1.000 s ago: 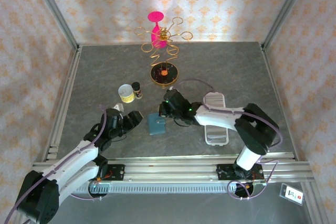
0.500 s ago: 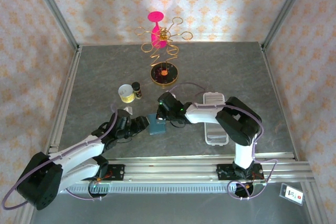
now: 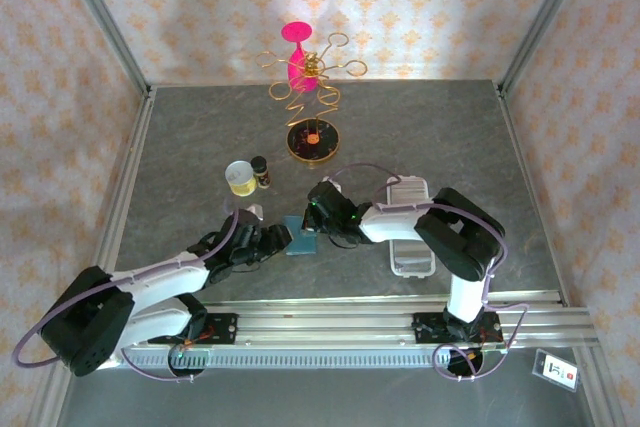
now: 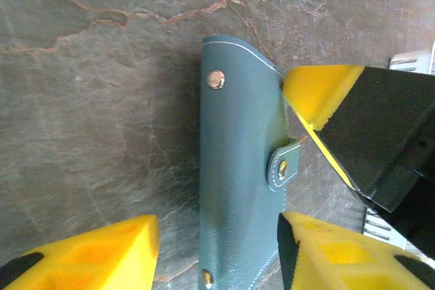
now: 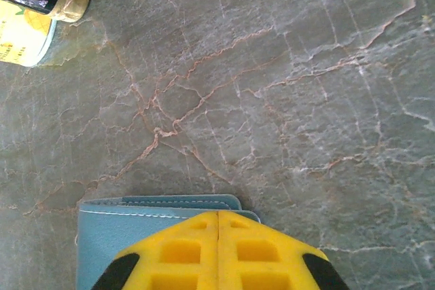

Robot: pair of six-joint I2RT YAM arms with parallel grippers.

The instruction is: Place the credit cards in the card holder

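The card holder, a teal snap wallet (image 4: 238, 188), lies flat on the grey stone table (image 3: 440, 127), left of a long whitish ridged tray partly under my right arm. My left gripper (image 4: 217, 225) is open and straddles the wallet's near end; its left finger (image 4: 102, 256) stands clear of it and the right finger (image 4: 333, 256) is at its edge. My right gripper (image 5: 217, 236) is shut, its yellow tip (image 4: 316, 89) touching the wallet's far right corner by the snap tab. In the top view the left gripper (image 3: 275, 239) and right gripper (image 3: 314, 223) flank the wallet (image 3: 300, 239). The credit cards are hidden.
A yellow cup (image 3: 239, 178) and a small dark jar (image 3: 260, 171) stand behind the wallet. A gold wire stand (image 3: 313, 139) holding a pink glass (image 3: 296, 52) is at the back. Aluminium rails (image 3: 330, 312) run along the near edge, and patterned walls enclose the table.
My left arm has reached right until its jaws straddle the wallet, and they have narrowed. My right gripper has come slightly nearer, onto the wallet's far corner.
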